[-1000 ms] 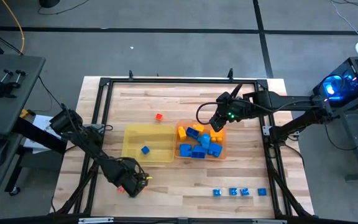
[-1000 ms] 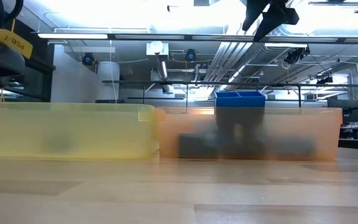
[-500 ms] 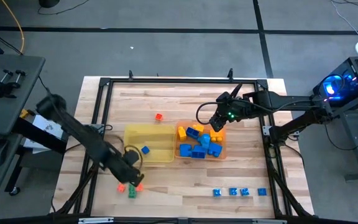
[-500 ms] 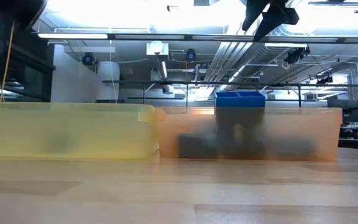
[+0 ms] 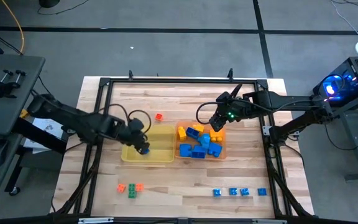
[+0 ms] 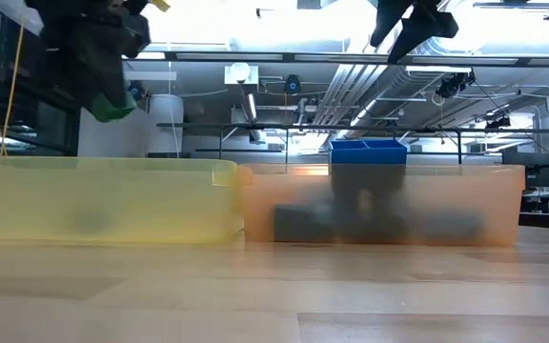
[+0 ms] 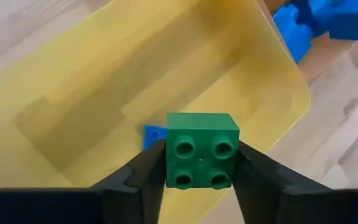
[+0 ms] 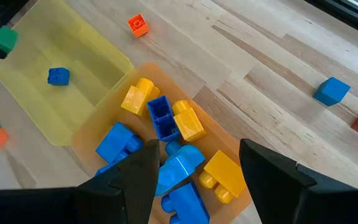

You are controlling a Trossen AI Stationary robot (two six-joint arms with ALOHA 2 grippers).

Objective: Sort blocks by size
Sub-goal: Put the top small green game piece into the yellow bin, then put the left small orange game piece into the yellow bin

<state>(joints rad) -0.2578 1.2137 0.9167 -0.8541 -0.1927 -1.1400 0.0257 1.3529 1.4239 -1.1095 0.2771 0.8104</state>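
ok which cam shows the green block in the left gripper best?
Left wrist view: the green block fills the centre, studs facing the camera, clamped between the left gripper fingers above the yellow tray. Low and right wrist views show it small; high view hides it.

My left tool (image 7: 199, 163) holds a block (image 7: 202, 158) above the left tray (image 5: 160, 132); my right tool (image 8: 194, 165) hangs over the right tray (image 5: 223, 148).
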